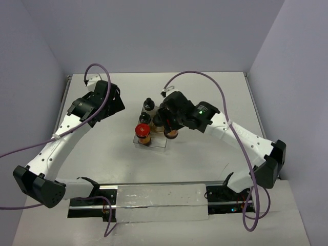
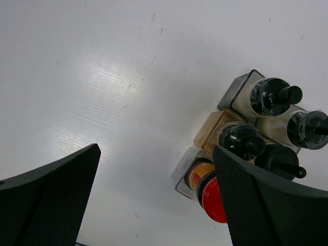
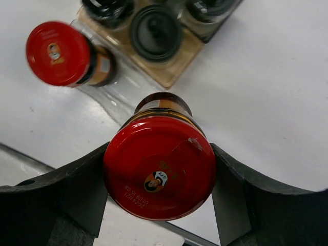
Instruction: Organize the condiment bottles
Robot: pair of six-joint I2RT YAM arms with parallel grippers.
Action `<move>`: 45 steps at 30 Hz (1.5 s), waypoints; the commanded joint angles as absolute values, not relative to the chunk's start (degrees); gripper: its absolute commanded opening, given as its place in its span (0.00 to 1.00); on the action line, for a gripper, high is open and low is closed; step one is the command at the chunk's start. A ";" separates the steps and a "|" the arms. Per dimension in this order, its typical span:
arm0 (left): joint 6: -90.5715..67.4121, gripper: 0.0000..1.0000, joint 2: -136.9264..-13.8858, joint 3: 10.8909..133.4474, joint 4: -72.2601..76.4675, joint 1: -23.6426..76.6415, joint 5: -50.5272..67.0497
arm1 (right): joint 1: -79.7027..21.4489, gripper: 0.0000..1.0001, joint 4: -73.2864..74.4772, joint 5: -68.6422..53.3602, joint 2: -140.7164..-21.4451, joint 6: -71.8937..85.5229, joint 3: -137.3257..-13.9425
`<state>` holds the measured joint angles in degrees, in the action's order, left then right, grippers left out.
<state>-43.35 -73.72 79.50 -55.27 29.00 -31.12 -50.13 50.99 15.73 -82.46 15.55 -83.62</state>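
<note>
Five jars point(image 2: 241, 141) in the mid-table tray point(image 1: 156, 144), a sixth jar point(image 3: 159, 166) in the right claw point(image 3: 159, 185) at its right end

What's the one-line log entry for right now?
left gripper: open, above table | right gripper: shut on red-capped bottle at tray edge | tray: four black-capped jars, other red-capped bottle

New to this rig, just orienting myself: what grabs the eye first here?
A big red-capped jar fills the right wrist view, clamped in the right pincer over the clear tray. Beside it a second red-capped jar stands in the tray, next to the black-capped jars; the left pincer hangs open over white table.
</note>
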 commanded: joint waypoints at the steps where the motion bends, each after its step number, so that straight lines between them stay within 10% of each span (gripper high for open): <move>1: -45.07 1.00 -71.37 79.03 -54.39 28.33 -32.23 | -53.03 0.29 46.15 15.56 -84.44 15.47 -89.36; 45: -46.58 1.00 -68.12 74.36 -53.70 26.90 -32.61 | -53.88 0.38 38.59 12.66 -97.64 15.47 -84.47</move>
<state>-46.30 -69.43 74.74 -55.35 27.35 -32.53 -54.13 43.71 12.16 -97.60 15.53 -84.91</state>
